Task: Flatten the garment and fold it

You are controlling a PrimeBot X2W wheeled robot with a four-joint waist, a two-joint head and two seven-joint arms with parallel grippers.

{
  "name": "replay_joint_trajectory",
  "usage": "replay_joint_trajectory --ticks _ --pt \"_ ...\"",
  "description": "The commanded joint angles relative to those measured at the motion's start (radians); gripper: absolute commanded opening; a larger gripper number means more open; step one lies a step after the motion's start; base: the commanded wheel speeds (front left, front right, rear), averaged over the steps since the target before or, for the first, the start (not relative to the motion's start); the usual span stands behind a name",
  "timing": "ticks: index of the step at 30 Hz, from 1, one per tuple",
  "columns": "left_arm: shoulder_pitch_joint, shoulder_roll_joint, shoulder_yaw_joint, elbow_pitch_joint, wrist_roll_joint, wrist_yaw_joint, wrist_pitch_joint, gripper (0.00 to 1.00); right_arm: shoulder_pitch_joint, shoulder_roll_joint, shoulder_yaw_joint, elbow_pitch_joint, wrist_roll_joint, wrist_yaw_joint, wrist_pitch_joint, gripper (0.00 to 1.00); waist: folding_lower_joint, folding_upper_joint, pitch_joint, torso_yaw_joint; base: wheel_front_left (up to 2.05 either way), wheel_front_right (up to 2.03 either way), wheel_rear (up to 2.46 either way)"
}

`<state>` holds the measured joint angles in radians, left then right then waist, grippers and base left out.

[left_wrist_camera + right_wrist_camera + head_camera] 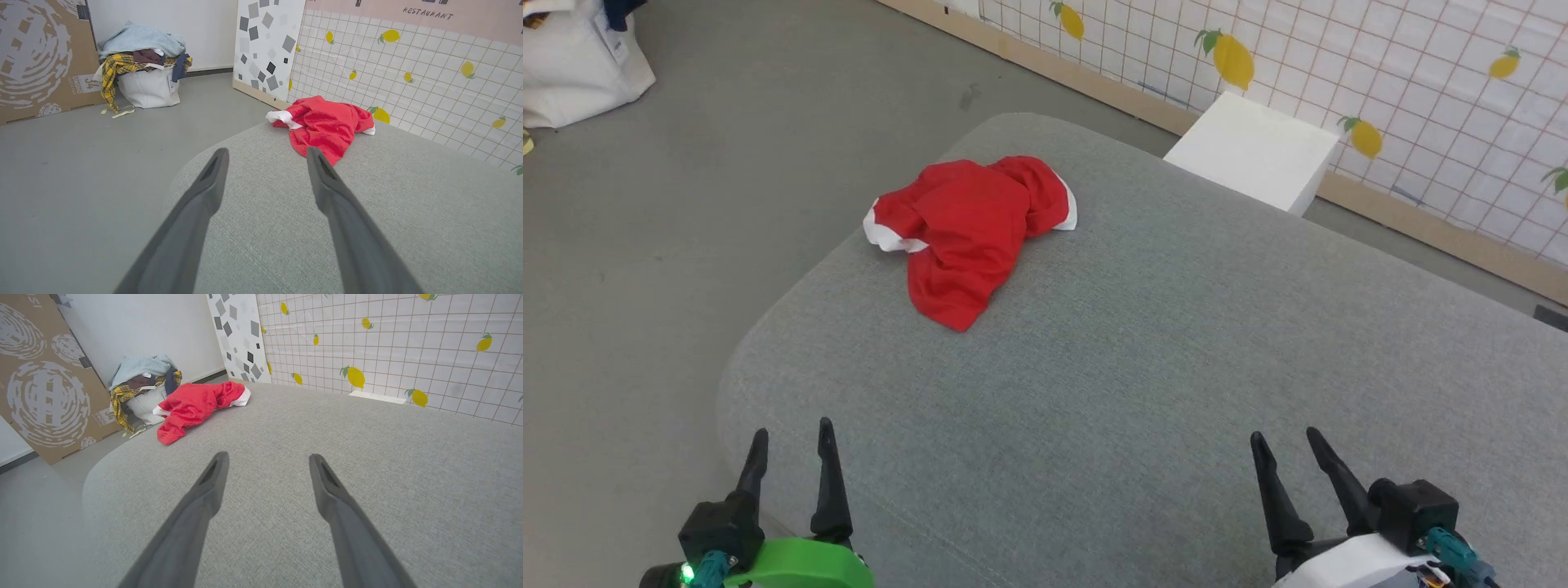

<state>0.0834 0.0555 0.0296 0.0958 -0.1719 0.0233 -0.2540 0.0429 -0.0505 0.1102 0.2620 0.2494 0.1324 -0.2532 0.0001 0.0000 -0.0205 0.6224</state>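
garment (968, 233) untouched, left gripper (792, 428), right gripper (1284, 434) spread wide

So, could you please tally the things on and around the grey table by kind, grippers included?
Red garment: 1
Grippers: 2 (left gripper, right gripper)
Grey table: 1
White block: 1
Laundry bag: 1
Total: 6

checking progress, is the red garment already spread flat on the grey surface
No, the garment lies crumpled in a bunched heap on the grey surface, its white trim showing at the left and right ends.
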Motion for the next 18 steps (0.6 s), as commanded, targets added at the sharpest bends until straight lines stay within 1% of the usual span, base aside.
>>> replay_joint_trajectory --ticks 1,3,6,10,13,18 --pt "0.0 -0.003 -0.003 0.011 -0.006 -0.009 -0.008 1.0 -0.002 0.0 -0.007 -0.008 -0.012 -0.002 -0.009 1.0 -0.0001 0.0 0.007 -0.006 0.0 0.0 0.0" --pt "-0.033 0.009 -0.01 0.03 -0.002 -0.026 -0.008 1.0 -0.011 0.0 -0.012 -0.016 -0.027 -0.002 -0.007 1.0 -0.0001 0.0 0.021 -0.016 0.0 0.0 0.0" --pt "-0.125 0.036 -0.007 0.082 -0.021 -0.058 0.004 1.0 -0.035 0.0 -0.023 -0.04 -0.054 -0.002 0.011 1.0 -0.0001 0.0 0.055 -0.04 0.0 0.0 0.0" --pt "-0.3 0.072 0.035 0.165 -0.112 -0.102 0.061 1.0 -0.082 0.0 -0.047 -0.098 -0.109 -0.002 0.059 1.0 -0.0001 0.0 0.135 -0.087 0.0 0.0 0.0" --pt "-0.449 0.12 0.06 0.229 -0.194 -0.13 0.121 1.0 -0.119 0.0 -0.077 -0.164 -0.166 -0.002 0.11 1.0 -0.0001 0.0 0.216 -0.123 0.0 0.0 0.0" --pt "-0.654 0.211 0.078 0.337 -0.293 -0.148 0.211 1.0 -0.153 0.0 -0.122 -0.273 -0.236 -0.002 0.189 1.0 -0.0001 0.0 0.343 -0.173 0.0 0.0 0.0"
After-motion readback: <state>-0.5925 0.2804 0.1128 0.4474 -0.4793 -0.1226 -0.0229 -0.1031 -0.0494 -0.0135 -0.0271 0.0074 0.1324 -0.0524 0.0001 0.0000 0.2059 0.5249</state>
